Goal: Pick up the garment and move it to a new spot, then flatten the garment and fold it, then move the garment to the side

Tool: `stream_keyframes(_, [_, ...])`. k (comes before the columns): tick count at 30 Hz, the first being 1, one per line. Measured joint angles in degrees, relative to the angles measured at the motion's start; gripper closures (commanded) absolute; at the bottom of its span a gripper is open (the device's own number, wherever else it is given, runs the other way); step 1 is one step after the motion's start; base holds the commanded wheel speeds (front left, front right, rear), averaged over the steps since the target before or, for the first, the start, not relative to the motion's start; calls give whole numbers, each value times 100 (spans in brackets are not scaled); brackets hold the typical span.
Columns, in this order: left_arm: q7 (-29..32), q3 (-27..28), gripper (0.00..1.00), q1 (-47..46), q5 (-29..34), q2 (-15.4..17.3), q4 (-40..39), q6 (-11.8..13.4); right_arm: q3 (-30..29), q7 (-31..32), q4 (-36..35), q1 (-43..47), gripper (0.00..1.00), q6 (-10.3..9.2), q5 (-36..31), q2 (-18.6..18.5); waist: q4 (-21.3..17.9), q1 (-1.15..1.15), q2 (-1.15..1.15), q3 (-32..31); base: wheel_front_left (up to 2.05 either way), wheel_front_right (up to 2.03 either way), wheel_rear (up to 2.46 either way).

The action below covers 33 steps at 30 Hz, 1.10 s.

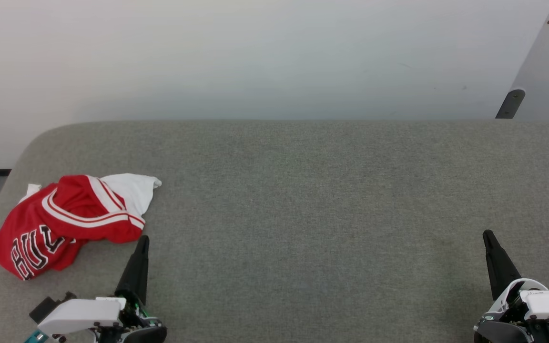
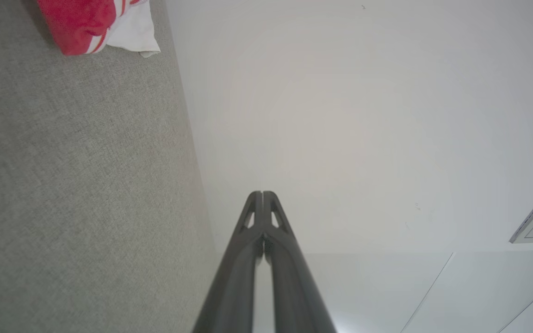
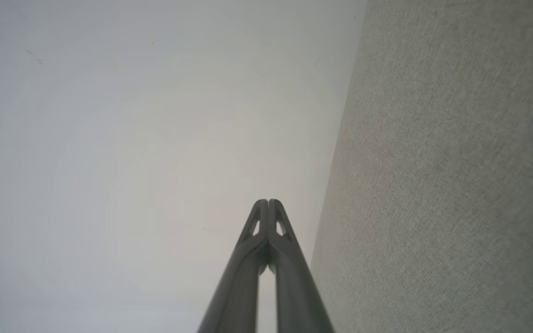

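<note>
Garment (image 1: 65, 221) bunched, lettering (image 1: 31, 250) legible head cam, L claw (image 1: 143, 239) & R claw (image 1: 487, 234) closed, empty.

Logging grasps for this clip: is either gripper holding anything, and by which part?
Nothing is held. The left gripper and right gripper are shut and empty; the garment lies untouched.

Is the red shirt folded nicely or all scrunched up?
Scrunched up. The garment lies in a crumpled heap on the grey surface, a white sleeve poking out and its lettering bent over the wrinkles.

Red, white-striped garment (image 1: 69, 224); grey fabric surface (image 1: 303, 214).
</note>
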Motion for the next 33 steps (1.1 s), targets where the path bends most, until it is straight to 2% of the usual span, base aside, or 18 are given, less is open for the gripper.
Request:
stream_keyframes(3, [-1, -1, 100, 0, 0, 0, 0, 0, 0, 0, 0, 0, 100, 0, 0, 0, 0, 0, 0, 0, 0, 0, 0])
stream_keyframes(4, [-1, 0, 0, 0, 0, 0, 1, 0, 0, 0, 0, 0, 0, 0, 0, 0, 0, 0, 0, 0, 0, 0, 0])
stream_keyframes(16, [-138, -52, 0, 121, 134, 4, 277, 10, 29, -94, 369, 58, 0, -4, -54, 13, 1, 0, 0, 3, 0, 0, 0])
stream_keyframes(26, [-476, -311, 0, -95, 1040, 269, 387, 34, 388, -433, 593, -259, 0, -4, -781, -189, -4, 0, 0, 15, 0, 0, 0])
stream_keyframes(33, [-646, -416, 0, -217, 2009, 387, 379, 171, 647, -628, 788, -462, 0, -4, -1545, -347, -1, 0, 0, 25, 0, 0, 0])
